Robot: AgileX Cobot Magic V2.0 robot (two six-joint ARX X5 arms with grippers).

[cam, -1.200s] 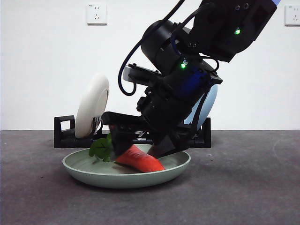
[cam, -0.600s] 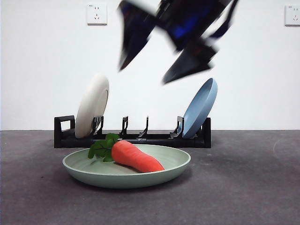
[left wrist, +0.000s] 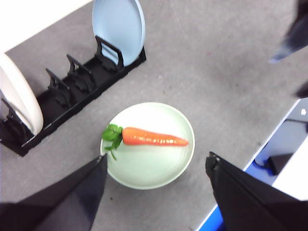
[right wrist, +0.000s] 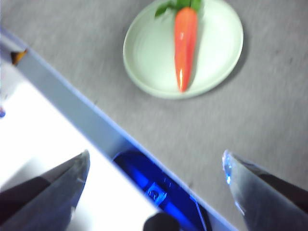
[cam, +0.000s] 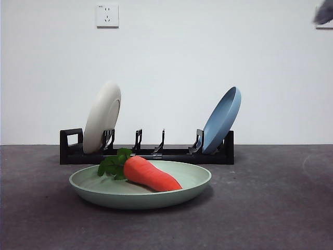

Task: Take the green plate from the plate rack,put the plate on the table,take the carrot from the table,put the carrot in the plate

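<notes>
The carrot (cam: 152, 175) lies on its side in the green plate (cam: 140, 196), which sits flat on the table (cam: 270, 208) in front of the plate rack (cam: 151, 154). The left wrist view shows the carrot (left wrist: 154, 138) in the plate (left wrist: 149, 169) from high above, with my left gripper (left wrist: 156, 161) open and empty. The right wrist view shows the carrot (right wrist: 185, 45) in the plate (right wrist: 144, 53) far below, with my right gripper (right wrist: 155, 158) open, empty and blurred. Neither gripper touches anything.
A cream-white plate (cam: 102, 117) stands at the rack's left end and a blue plate (cam: 222, 120) at its right end. A blurred arm tip (cam: 323, 12) shows at the top right corner. The table's edge (right wrist: 72, 101) runs under the right gripper.
The gripper that held the carrot in the plate has let go, risen and left toward the upper right. The carrot stays lying in the plate.
</notes>
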